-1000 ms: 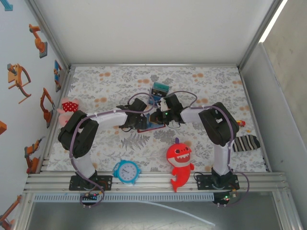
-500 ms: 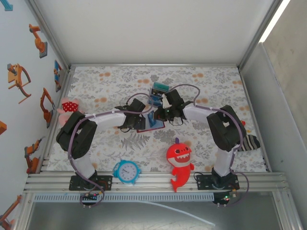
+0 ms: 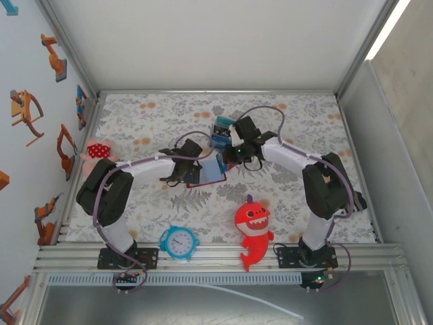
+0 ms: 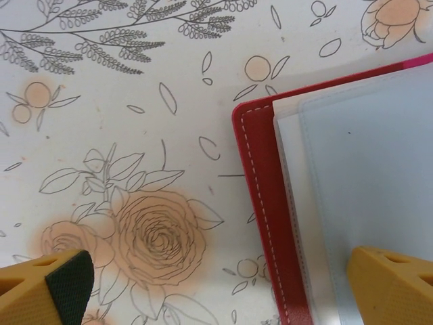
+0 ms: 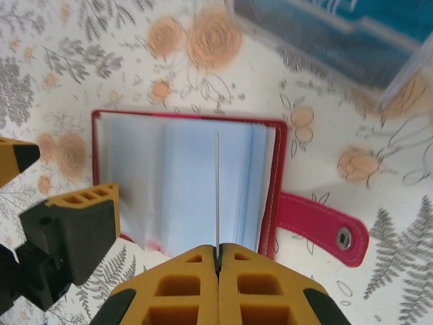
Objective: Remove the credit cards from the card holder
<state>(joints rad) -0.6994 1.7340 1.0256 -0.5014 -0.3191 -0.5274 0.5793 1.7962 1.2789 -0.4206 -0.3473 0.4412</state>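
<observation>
Red card holder [image 5: 169,183] lies open on the table [image 3: 304,128], the left gripper [image 4: 220,284] spread wide over its edge, as the right gripper [image 5: 218,252] pinches what looks like 1 card [image 5: 216,189] edge-on above it; several cards already lie out, and any left inside are unclear.

All views bright and diffuse. Top external: light strip [image 3: 385,30] glows upper right, and the arms throw soft, faint shadows on the tabletop [image 3: 304,122]. Left wrist crisp, flat. Right wrist: right end effector [image 5: 218,261] slightly soft, credit cards [image 5: 325,34] at top edge blurred, card holder [image 5: 183,183] sharp, with a soft shadow beside its tab.
</observation>
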